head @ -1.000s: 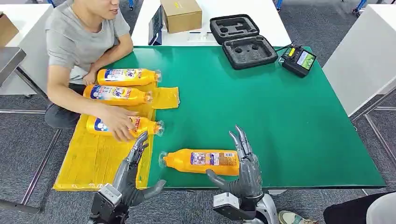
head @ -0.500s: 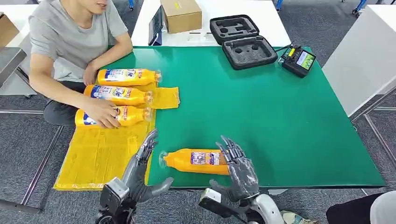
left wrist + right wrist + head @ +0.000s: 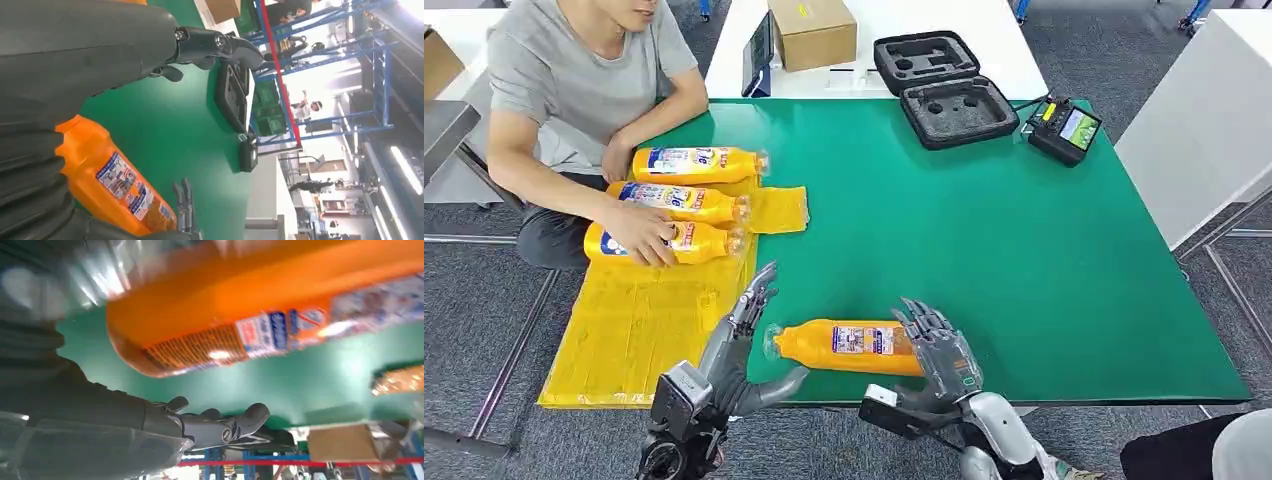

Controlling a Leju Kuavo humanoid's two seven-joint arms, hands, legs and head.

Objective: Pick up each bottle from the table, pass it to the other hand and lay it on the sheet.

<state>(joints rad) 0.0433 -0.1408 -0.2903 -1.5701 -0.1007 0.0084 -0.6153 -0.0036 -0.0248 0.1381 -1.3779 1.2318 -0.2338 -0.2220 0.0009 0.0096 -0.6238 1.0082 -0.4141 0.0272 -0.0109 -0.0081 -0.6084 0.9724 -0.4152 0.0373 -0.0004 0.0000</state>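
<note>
An orange bottle [image 3: 849,346] lies on its side on the green table [image 3: 1024,260] near the front edge, cap toward the yellow sheet [image 3: 639,330]. My right hand [image 3: 936,350] has its open fingers over the bottle's base end. In the right wrist view the fingers stand apart from the bottle [image 3: 260,305], with green table between them. My left hand [image 3: 739,345] is open with fingers spread, just beside the cap. The same bottle [image 3: 115,185] lies close to the left palm. Three more bottles [image 3: 679,201] lie on the sheet.
A person sits at the table's left with a hand [image 3: 639,243] on the nearest sheet bottle. At the far side stand a black foam case [image 3: 944,88], a cardboard box [image 3: 812,30] and a small controller [image 3: 1064,128]. A white table [image 3: 1204,120] stands at the right.
My right hand has lowered its open fingers over the bottle's base. My left hand has moved forward toward the cap. The person slid the third bottle back against the others.
</note>
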